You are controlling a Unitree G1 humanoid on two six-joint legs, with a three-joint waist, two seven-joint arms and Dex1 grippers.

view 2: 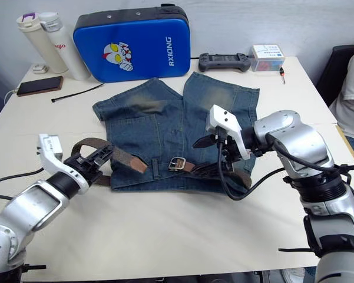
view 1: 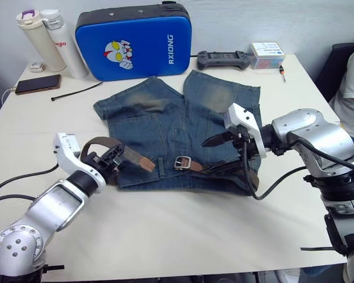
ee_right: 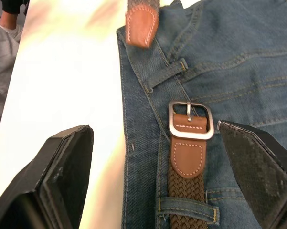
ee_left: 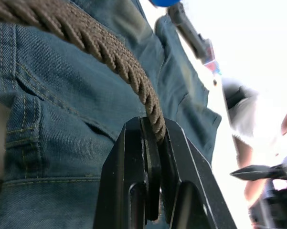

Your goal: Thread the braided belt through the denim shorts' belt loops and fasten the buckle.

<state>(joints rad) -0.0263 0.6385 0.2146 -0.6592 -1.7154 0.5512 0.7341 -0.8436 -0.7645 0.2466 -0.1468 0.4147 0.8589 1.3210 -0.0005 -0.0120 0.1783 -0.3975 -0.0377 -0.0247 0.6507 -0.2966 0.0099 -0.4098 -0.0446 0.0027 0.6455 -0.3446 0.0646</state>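
Observation:
The denim shorts (view 1: pixel 177 118) lie flat on the table, waistband toward me. The braided belt runs along the waistband's right half, under a belt loop (ee_right: pixel 186 210), and ends at the silver buckle (ee_right: pixel 191 119) near the middle. Its free end arcs up at the shorts' left corner, with the tan tip (view 1: pixel 144 163) held above the denim a short way left of the buckle. My left gripper (view 1: pixel 106 158) is shut on the braided belt (ee_left: pixel 110 47) in that arc. Another belt loop (ee_right: pixel 169 71) lies between tip and buckle. My right gripper (view 1: pixel 213 154) hovers open just right of the buckle.
At the back stand a bright blue case (view 1: pixel 132 44), two bottles (view 1: pixel 38 38), a phone (view 1: pixel 38 84), a thin black cable (view 1: pixel 76 91), a black controller (view 1: pixel 224 59) and a small box (view 1: pixel 266 54). A person (view 1: pixel 353 82) sits at the right edge.

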